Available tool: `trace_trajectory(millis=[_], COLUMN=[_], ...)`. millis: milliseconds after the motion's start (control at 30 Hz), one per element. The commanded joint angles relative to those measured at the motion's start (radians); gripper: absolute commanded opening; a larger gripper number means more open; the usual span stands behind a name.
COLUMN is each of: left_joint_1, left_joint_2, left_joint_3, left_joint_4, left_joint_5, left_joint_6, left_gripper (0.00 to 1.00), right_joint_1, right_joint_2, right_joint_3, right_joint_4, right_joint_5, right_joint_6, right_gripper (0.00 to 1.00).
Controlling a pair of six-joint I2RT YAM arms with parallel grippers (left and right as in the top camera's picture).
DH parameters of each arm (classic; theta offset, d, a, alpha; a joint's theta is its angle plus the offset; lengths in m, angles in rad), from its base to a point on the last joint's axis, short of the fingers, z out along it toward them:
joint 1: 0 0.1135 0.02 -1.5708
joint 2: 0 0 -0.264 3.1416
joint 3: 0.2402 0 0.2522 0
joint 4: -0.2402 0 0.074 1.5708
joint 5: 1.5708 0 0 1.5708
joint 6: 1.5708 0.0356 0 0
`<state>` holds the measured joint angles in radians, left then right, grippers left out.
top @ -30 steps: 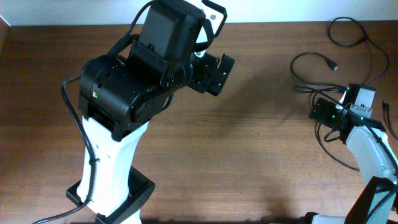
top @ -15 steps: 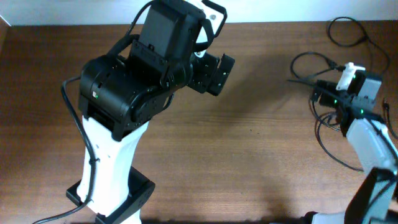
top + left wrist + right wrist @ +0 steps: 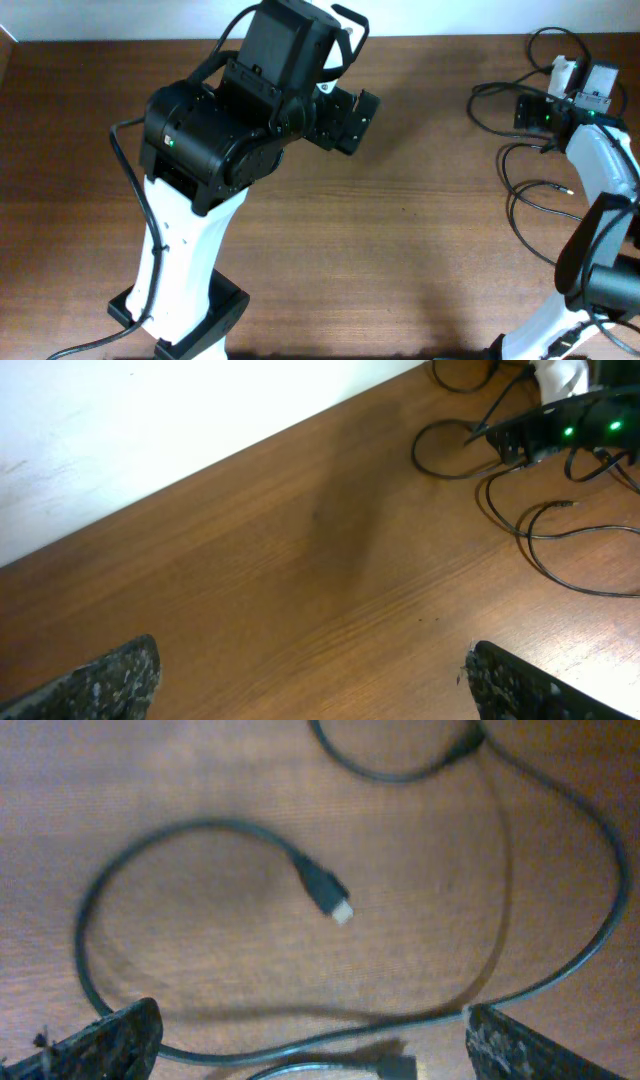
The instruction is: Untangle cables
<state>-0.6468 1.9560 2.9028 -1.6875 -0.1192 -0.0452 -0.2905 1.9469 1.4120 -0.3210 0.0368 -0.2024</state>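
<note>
Overhead: your right gripper (image 3: 310,1040) has swung far over the cables (image 3: 322,888), jaws apart and empty; left gripper (image 3: 310,680) likewise apart, nothing untangled yet.

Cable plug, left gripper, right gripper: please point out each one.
cable plug (image 3: 325,892), right wrist view, on its black body.
left gripper (image 3: 315,682), left wrist view, midway between its open fingertips.
right gripper (image 3: 310,1048), right wrist view, midway between its open fingertips.
</note>
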Motion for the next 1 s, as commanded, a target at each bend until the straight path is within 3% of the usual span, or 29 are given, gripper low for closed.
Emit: trace_trajectory(millis=[0, 267, 367, 967], left_joint_1=[0.000, 0.000, 0.000, 0.000], left_joint_2=[-0.008, -0.008, -0.008, -0.008], left_joint_3=[-0.004, -0.004, -0.004, -0.004], left_joint_4=[0.000, 0.000, 0.000, 0.000], left_joint_5=[0.007, 0.007, 0.007, 0.007], left_joint_6=[0.015, 0.016, 0.016, 0.016], left_gripper=[0.99, 0.99, 0.99, 0.99], right_joint_1=[0.009, 0.008, 0.008, -0.004], right_joint_2=[0.044, 0.050, 0.059, 0.137], right_joint_3=[0.016, 0.011, 0.011, -0.028], right_joint_4=[-0.039, -0.116, -0.150, -0.159], right_joint_5=[0.055, 0.055, 0.055, 0.066], right_joint_6=[-0.007, -0.007, -0.007, 0.008], right_gripper=[0.90, 0.88, 0.83, 0.84])
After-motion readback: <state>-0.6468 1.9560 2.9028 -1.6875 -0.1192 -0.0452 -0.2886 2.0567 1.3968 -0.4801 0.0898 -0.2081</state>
